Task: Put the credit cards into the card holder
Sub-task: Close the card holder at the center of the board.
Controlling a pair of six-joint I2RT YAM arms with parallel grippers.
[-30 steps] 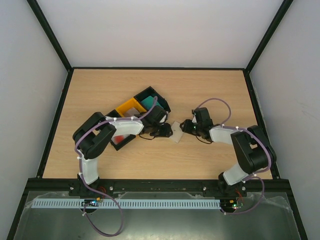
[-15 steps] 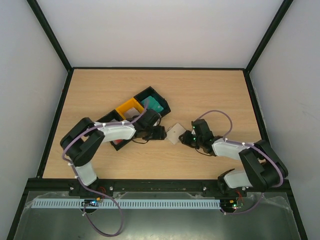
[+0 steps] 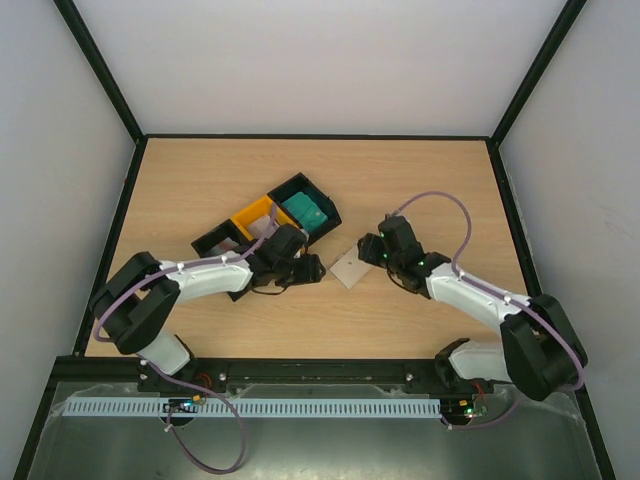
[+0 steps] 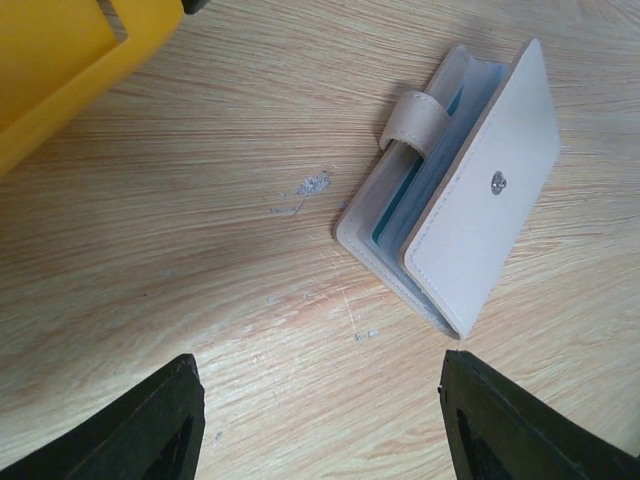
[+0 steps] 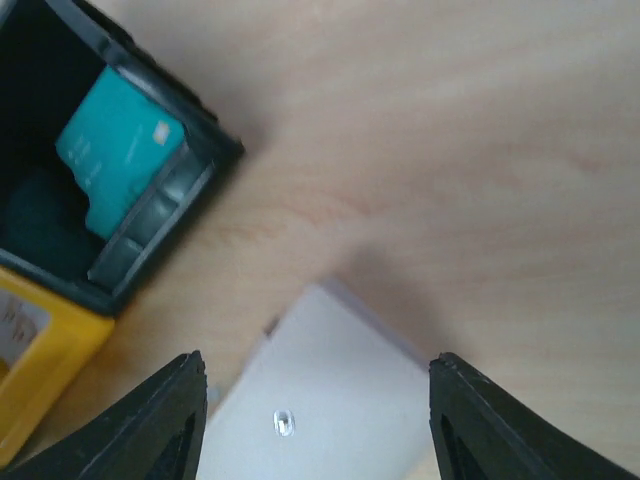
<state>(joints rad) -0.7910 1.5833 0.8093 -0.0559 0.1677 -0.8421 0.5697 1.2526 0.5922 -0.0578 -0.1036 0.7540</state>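
Here, flat stitched beige card holder, rectangular teal credit cards

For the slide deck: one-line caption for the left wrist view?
Open left fingers hover above a small beige folding wallet, unsnapped, near a yellow plastic tray.

Card holder: beige, loosely folded, strap unsnapped, flat on table.
Credit cards: you see one, teal, inside card holder.
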